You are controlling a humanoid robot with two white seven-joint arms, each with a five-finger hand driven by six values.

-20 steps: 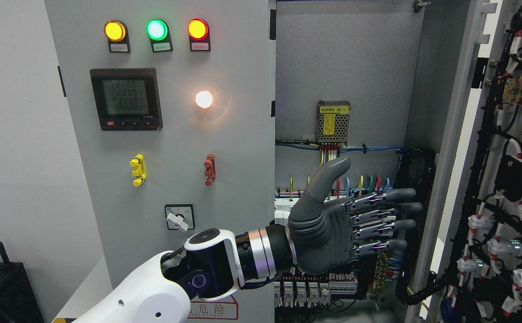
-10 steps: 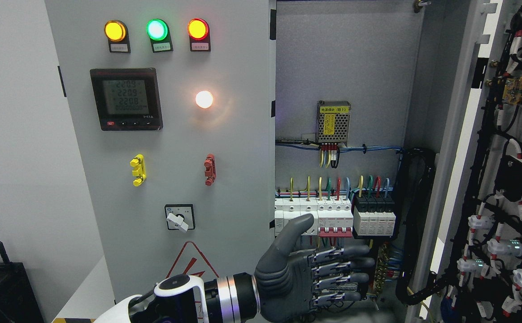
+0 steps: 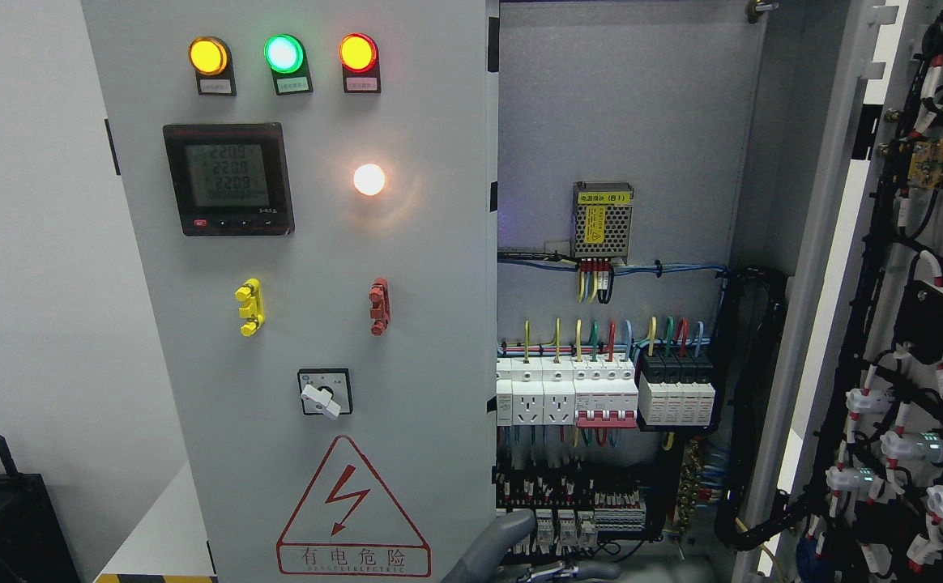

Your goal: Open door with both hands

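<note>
The grey cabinet's left door (image 3: 317, 267) stands shut, carrying three lit lamps, a meter (image 3: 228, 178) and a rotary switch (image 3: 324, 393). The right door (image 3: 832, 243) is swung wide open at the picture's right, its wired inner face (image 3: 917, 364) turned toward me. Between them the cabinet interior (image 3: 625, 105) shows breakers (image 3: 605, 393) and coloured wires. Only the top of my left hand (image 3: 536, 555) shows at the bottom edge below the breakers: a grey thumb (image 3: 494, 541) sticks up and one finger lies stretched to the right, holding nothing. The right arm is out of view.
A power supply box (image 3: 601, 220) sits on the back wall of the cabinet. Terminal rows (image 3: 569, 498) run below the breakers. A black cable bundle (image 3: 751, 389) hangs along the right side. A dark table (image 3: 2, 518) stands at lower left beside the white wall.
My left hand has dropped from in front of the breakers to the bottom edge, so that only its thumb and a finger remain in view. The doors have not moved.
</note>
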